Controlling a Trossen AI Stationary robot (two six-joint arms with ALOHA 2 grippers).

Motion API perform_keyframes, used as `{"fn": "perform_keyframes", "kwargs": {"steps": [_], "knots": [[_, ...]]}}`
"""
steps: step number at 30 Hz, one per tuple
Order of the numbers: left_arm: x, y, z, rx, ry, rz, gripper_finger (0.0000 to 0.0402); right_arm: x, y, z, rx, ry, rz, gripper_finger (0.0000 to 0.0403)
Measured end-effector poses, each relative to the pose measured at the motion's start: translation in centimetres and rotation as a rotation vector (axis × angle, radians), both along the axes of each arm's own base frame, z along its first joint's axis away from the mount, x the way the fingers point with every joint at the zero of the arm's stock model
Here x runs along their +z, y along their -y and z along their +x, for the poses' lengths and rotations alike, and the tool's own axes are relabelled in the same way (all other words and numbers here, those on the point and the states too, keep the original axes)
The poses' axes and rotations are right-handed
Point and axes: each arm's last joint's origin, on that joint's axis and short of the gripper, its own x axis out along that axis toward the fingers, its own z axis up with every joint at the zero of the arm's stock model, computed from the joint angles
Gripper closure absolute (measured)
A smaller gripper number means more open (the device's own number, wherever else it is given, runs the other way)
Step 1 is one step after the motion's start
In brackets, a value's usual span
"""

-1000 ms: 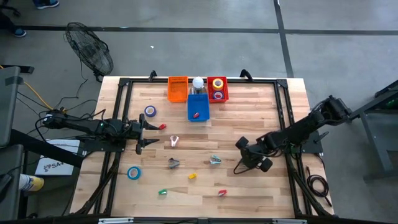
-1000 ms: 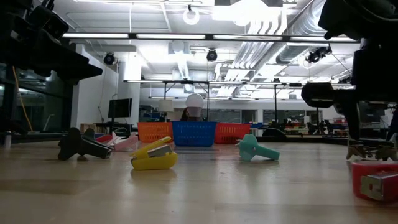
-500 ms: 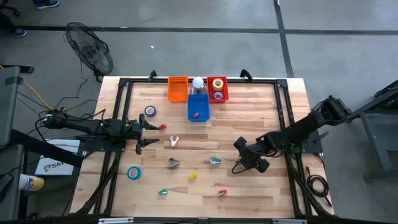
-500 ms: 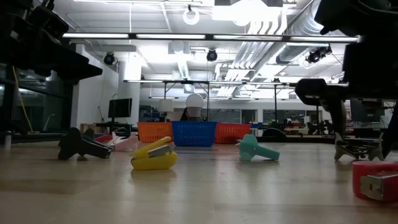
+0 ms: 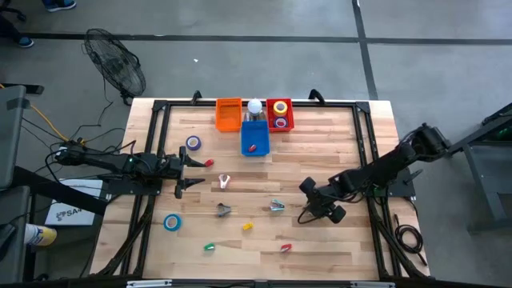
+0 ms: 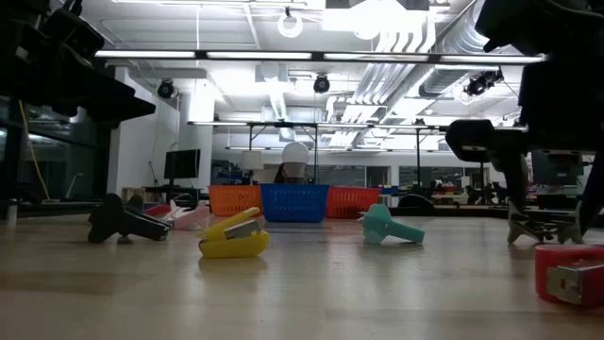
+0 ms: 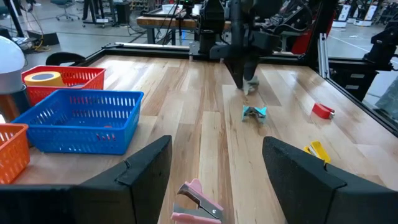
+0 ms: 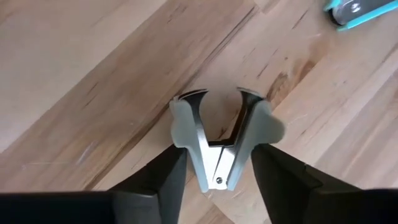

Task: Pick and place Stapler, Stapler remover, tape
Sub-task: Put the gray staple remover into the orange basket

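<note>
My right gripper points steeply down at the table's right middle, with its open fingers on either side of a grey staple remover that lies flat on the wood. A teal remover, a dark one and a pink one also lie on the table, as do a yellow stapler and a red one. Two blue tape rolls lie flat on the left. My left gripper waits open at the left edge. My right gripper comes from above, slanting, with one finger on each side of the grey remover's hinged end. The fingertips sit right under the remover's grey wings. I cannot tell whether they touch them. The remover rests on the table.
Orange, blue and red baskets stand at the far edge. The red one holds tape rolls, and a small red thing lies in the blue one. A green piece lies near the front edge. A black frame borders the table.
My right gripper has tipped slightly, and its fingertips have shifted a little toward the table's left edge. The grey remover between them has slid the same way along the wood, staying flat.
</note>
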Motion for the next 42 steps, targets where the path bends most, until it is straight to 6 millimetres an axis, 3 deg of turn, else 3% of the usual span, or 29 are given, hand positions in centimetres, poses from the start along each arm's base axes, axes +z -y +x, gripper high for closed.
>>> {"fn": "perform_keyframes", "kwargs": {"steps": [11, 17, 22, 26, 32, 42], "knots": [[0.0, 0.0, 0.0, 0.000, 0.000, 0.000, 0.0156, -0.2, -0.3, 0.6, -0.036, 0.022, 0.044, 0.0313], [0.0, 0.0, 0.0, 0.000, 0.000, 0.000, 0.0156, 0.2, 0.0, 1.1, -0.281, 0.043, 0.044, 0.0325], [0.0, 0.0, 0.0, 0.000, 0.000, 0.000, 0.0156, 1.9, 1.0, 2.5, -0.513, 0.081, 0.026, 0.0325], [0.0, 0.0, 0.0, 0.000, 0.000, 0.000, 0.0156, 3.3, 2.0, 3.7, -0.638, 0.173, -0.077, 0.0325], [0.0, 0.0, 0.0, 0.000, 0.000, 0.000, 0.0156, 3.7, 3.3, 5.1, -0.791, 0.340, -0.354, 0.0325], [0.0, 0.0, 0.0, 0.000, 0.000, 0.000, 0.0156, 3.7, 4.0, 5.8, -0.804, 0.482, -0.504, 0.0325]]}}
